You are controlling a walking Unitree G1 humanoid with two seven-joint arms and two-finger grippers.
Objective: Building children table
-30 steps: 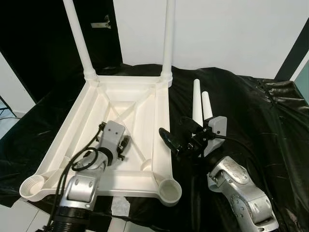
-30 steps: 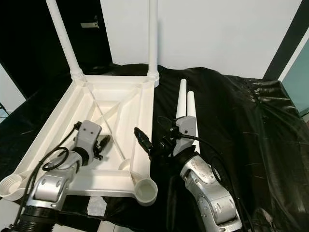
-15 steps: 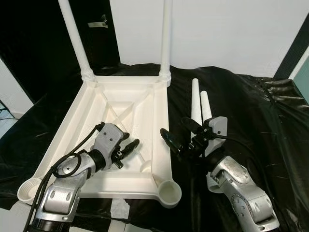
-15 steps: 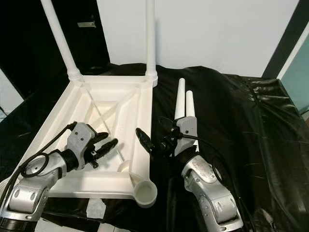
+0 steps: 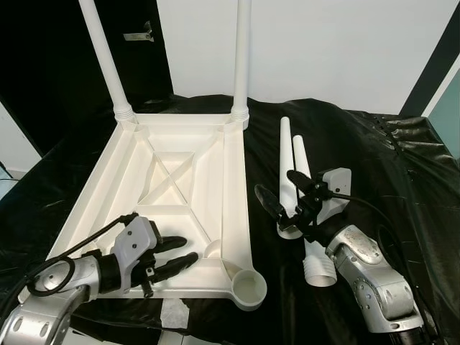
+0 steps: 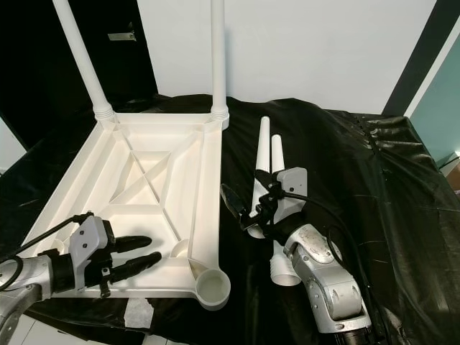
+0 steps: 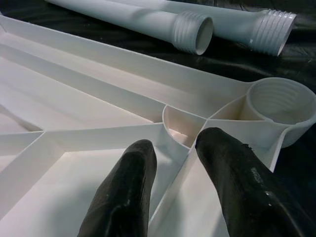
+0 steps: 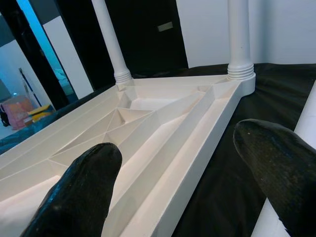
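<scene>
A white children's table top (image 5: pixel 236 187) lies upside down on black cloth. Two white legs (image 5: pixel 100 50) (image 5: pixel 241 57) stand screwed into its far corners. The near right socket (image 5: pixel 248 289) is vacant. Two loose legs (image 5: pixel 285 154) (image 5: pixel 316 259) lie side by side on the cloth to the right, threaded ends (image 7: pixel 192 32) toward me. My left gripper (image 5: pixel 188 249) is open and low over the top's near rim, pointing at that socket (image 7: pixel 279 106). My right gripper (image 5: pixel 274 181) is open just above the near ends of the loose legs, with nothing held.
Black plastic cloth (image 5: pixel 388 165) covers the whole work surface and wrinkles at the right. A white wall stands behind, with a dark doorway (image 5: pixel 50 79) at the far left. A scrap of white paper (image 5: pixel 172 313) sits at the cloth's near edge below the table top.
My left gripper has pulled back from the middle of the table top to its near rim. My right gripper has shifted right, over the loose legs. The view has also shifted.
</scene>
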